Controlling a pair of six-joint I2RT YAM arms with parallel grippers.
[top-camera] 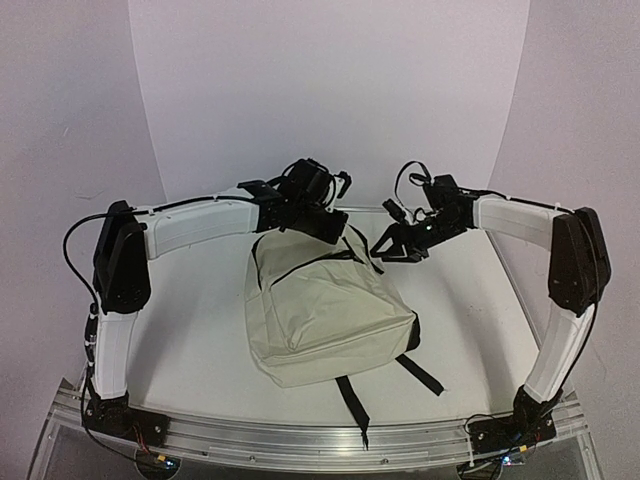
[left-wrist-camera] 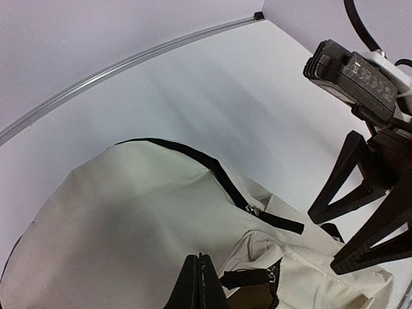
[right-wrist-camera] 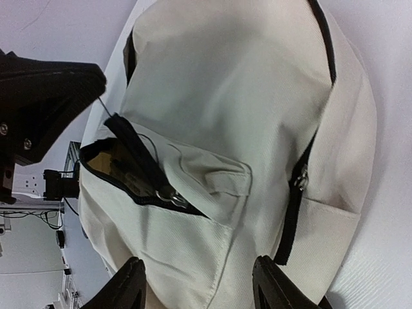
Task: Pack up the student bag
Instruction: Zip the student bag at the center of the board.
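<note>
1. The student bag [top-camera: 325,310] is lying flat mid-desk [top-camera: 200,330], between both arms, its front pocket [right-wrist-camera: 109,161] gaping.
2. I am holding the left hand [left-wrist-camera: 201,283] closed at the pocket mouth, probably to keep it open. I cannot tell what it is pinching.
3. I am hovering the right hand [right-wrist-camera: 199,286] over the bag's front, jaws apart and holding nothing.

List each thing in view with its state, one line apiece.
student bag, lying flat on the table.
top opening, unzipped, inside showing.
left tool, shut at the opening's edge.
right tool, open, above the bag.
</note>
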